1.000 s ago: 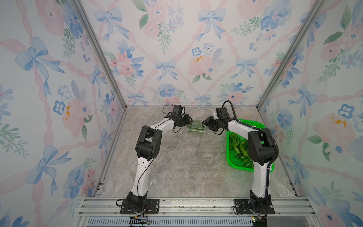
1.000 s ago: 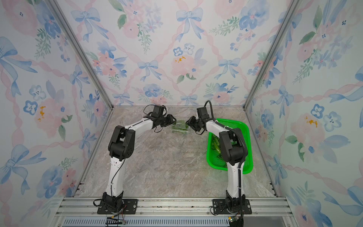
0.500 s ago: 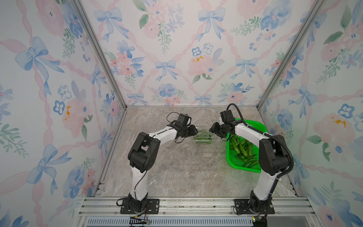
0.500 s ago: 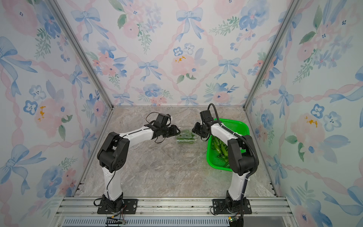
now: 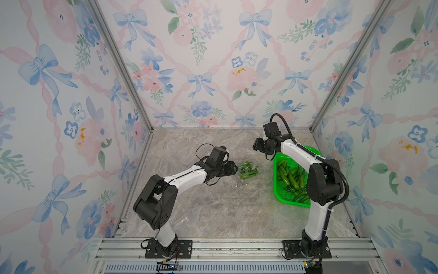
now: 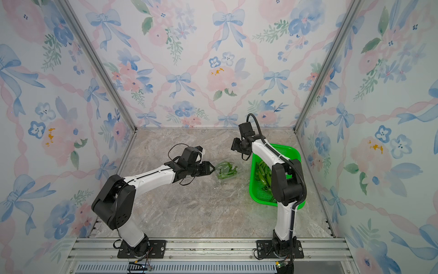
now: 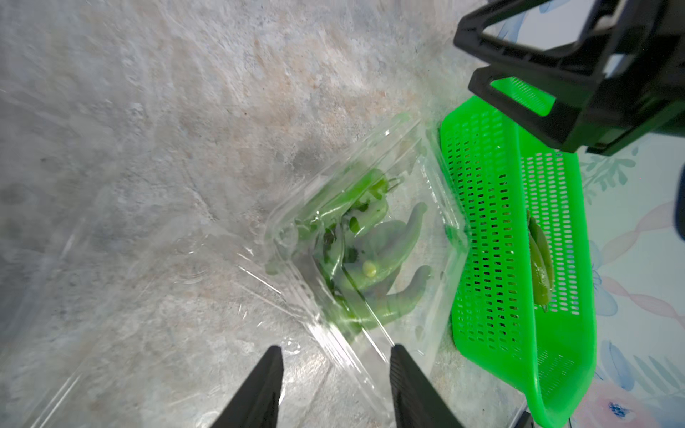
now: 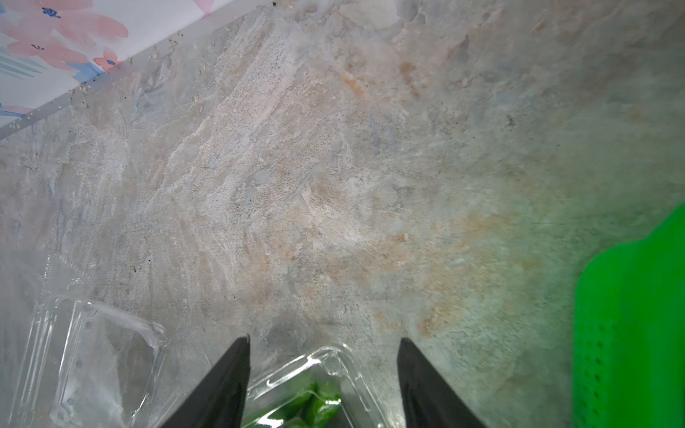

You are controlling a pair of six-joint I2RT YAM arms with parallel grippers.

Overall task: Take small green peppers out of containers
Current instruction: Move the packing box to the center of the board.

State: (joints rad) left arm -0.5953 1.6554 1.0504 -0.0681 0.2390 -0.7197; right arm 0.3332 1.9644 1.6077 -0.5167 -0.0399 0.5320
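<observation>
A clear container [image 5: 249,171] with several small green peppers [image 7: 365,252] in it lies on the marble floor beside the basket, in both top views [image 6: 225,171]. My left gripper [image 7: 337,348] is low at its left end and open. The container's clear rim [image 7: 346,352] runs between the two fingers, which do not press on it. My right gripper [image 8: 324,339] hangs open above the container's far end, apart from it, and shows in a top view [image 5: 257,145]. In the right wrist view one container corner [image 8: 326,361] shows below the fingertips.
The large bright green perforated basket [image 5: 279,198] at the right holds several loose peppers [image 5: 290,176], and the right arm reaches over it. An empty clear plastic piece [image 8: 92,352] lies next to the container; lid or separate tray, I cannot tell. Floral walls close in three sides.
The container was up between both grippers at the back and now lies on the floor nearer the front. The right gripper has opened and drawn up and away. The left arm has swung forward and slightly up.
</observation>
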